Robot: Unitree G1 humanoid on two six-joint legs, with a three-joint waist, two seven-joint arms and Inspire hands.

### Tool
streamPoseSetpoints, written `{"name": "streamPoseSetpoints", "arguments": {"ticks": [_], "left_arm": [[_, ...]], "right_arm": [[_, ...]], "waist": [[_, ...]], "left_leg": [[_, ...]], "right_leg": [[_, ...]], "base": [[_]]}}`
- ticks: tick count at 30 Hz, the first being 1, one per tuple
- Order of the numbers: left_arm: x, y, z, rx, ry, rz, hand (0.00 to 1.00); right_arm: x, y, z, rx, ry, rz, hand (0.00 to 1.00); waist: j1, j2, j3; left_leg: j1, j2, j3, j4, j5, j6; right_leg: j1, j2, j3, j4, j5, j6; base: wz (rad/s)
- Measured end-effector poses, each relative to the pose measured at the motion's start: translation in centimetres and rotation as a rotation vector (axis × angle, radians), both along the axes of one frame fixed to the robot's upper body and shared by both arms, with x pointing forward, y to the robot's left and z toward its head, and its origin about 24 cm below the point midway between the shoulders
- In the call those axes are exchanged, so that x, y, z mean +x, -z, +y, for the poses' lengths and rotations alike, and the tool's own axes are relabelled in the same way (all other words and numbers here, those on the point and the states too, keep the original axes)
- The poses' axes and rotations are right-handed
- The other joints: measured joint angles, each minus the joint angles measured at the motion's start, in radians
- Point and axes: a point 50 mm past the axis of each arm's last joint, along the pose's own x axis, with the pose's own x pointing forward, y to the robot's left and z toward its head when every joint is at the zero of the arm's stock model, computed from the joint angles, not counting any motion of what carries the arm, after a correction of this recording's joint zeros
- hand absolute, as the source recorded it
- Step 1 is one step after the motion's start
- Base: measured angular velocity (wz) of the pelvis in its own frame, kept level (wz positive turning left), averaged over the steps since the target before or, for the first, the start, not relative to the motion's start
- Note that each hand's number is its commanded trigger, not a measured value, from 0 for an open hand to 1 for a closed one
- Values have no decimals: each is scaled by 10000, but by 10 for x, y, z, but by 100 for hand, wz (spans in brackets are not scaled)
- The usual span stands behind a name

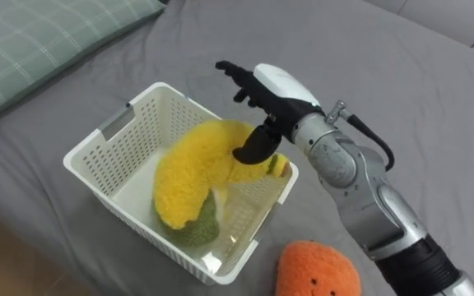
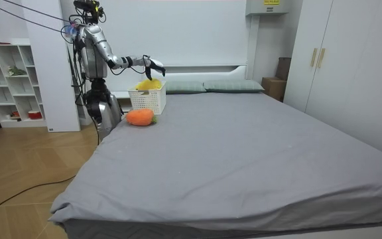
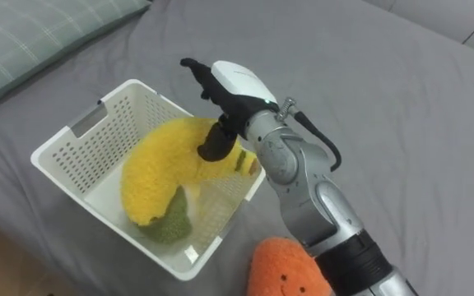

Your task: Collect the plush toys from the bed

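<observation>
Three plush toys, one basket, one hand. Item 1: yellow plush toy (image 1: pixel 189 173), curved, lying inside the white slatted basket (image 1: pixel 151 107) with its upper end leaning against the wall nearest the robot's right arm; a separate green plush toy (image 1: pixel 199 231) shows beneath its lower end. Item 2: orange plush toy (image 1: pixel 315 270), round, lying on the grey bed (image 1: pixel 401 90) just beside the basket's near corner, outside it. Item 3: the basket, standing upright on the bed cover, with a cut-out handle in one wall. Item 4: right hand (image 1: pixel 276 86), reaching in from the right and held above the basket's far right corner, its fingers (image 1: pixel 230 70) straight and spread, clamped on nothing; the dark thumb (image 1: pixel 253 148) points down at the yellow toy's upper end, and whether it touches cannot be told. Item 5: checked green pillow (image 1: pixel 39 41), at the bed's head, well apart from the basket. Position, from the room view: the robot stands on the wooden floor at the bed's side, near the head end, at the room view's left, with one arm stretched level over the basket; a white shelf unit (image 2: pixel 8 79) stands behind it and white wardrobes (image 2: pixel 350 60) line the opposite side.
</observation>
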Motion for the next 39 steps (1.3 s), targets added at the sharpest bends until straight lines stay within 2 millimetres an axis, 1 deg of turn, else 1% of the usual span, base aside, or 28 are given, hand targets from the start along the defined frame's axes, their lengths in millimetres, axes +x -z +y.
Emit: {"name": "streamPoseSetpoints", "arguments": {"ticks": [3,4,12,14,16,18,21,23,24,25,26,28,29,31,32,34,37,39], "left_arm": [[0,0,0,7,-10,4,0],[0,0,0,9,-6,8,0],[0,-1,2,123,85,27,0],[0,-1,3,113,21,12,0],[-2,-1,5,124,-73,46,0],[-3,0,5,14,-256,37,0],[-4,0,5,-68,-530,-3,0],[-6,0,6,-63,-674,19,0],[-10,1,7,-45,-780,153,0],[-13,2,8,-35,-868,229,0],[-14,2,8,-40,-877,243,0],[-15,2,7,-57,-884,257,0],[-14,2,8,-52,-886,238,0],[-14,1,8,-27,-912,198,0],[-14,1,8,-24,-916,196,0],[-13,1,9,8,-925,174,0],[-12,0,9,104,-923,96,0],[-13,1,9,103,-944,115,0]], "right_arm": [[0,0,0,8,7,1,0],[0,0,-1,13,8,4,0],[1,0,-4,-47,59,-19,0],[2,-2,-6,-12,114,-99,0],[3,-3,-10,44,236,-146,0],[4,-3,-15,154,450,-106,0],[5,-2,-29,396,949,-21,0],[2,6,-41,651,1335,141,0],[-2,17,-47,580,1588,462,0],[-6,29,-54,507,1845,842,0],[-8,34,-58,498,2016,1038,0],[-14,55,-72,364,2608,1807,0],[-17,59,-75,365,2746,1973,0],[-25,77,-87,197,3186,2637,0],[-27,81,-88,161,3254,2771,0],[-32,88,-92,89,3389,3066,0],[-37,94,-94,169,3456,3293,0],[-41,97,-95,191,3517,3409,0]], "waist": [[-21,3,2],[-52,23,16],[-94,1,-2],[-179,-1,-5],[-307,17,-5],[-352,53,-1],[-424,84,-35],[-491,130,-20],[-629,199,-32],[-727,169,-87],[-766,180,-79],[-926,225,-75],[-958,232,-80],[-1152,263,-100],[-1156,270,-102],[-1405,313,-102],[-1657,328,-114],[-1718,346,-138]], "left_leg": [[-2,1,0,0,0,-1],[-8,0,-2,1,0,0],[-38,1,-2,3,0,0],[-102,0,-22,64,0,-1],[-116,-4,-41,85,0,-1],[-112,-10,-37,106,0,-1],[-76,-10,6,120,1,1],[8,-17,-17,129,1,1],[103,-16,-28,116,1,2],[134,-13,-29,102,0,2],[146,-12,-21,101,0,1],[170,-9,49,108,0,1],[170,-7,72,108,0,1],[187,13,195,114,-1,-2],[188,20,253,114,-2,-2],[175,23,329,112,-2,-1],[194,25,385,100,-4,2],[253,28,468,85,-4,3]], "right_leg": [[1,47,22,-2,0,0],[-1,50,12,-4,0,0],[-23,53,3,-17,0,0],[-38,16,-70,-19,0,0],[-29,15,-132,-17,0,0],[-11,22,-95,-16,1,0],[7,7,-7,-7,0,0],[117,-5,-10,-25,0,0],[214,-10,8,-28,0,1],[242,-10,12,-27,-1,2],[245,-10,27,-26,-1,1],[233,-17,66,-6,0,1],[225,-16,81,-6,0,1],[202,18,251,8,2,-3],[183,39,308,13,3,-5],[141,62,419,16,12,-18],[149,75,523,30,13,-17],[161,78,587,30,15,-13]], "base": [[0],[0],[0],[6],[6],[0],[-3],[3],[3],[0],[-4],[-10],[-11],[-15],[-23],[-15],[-6],[-8]]}}
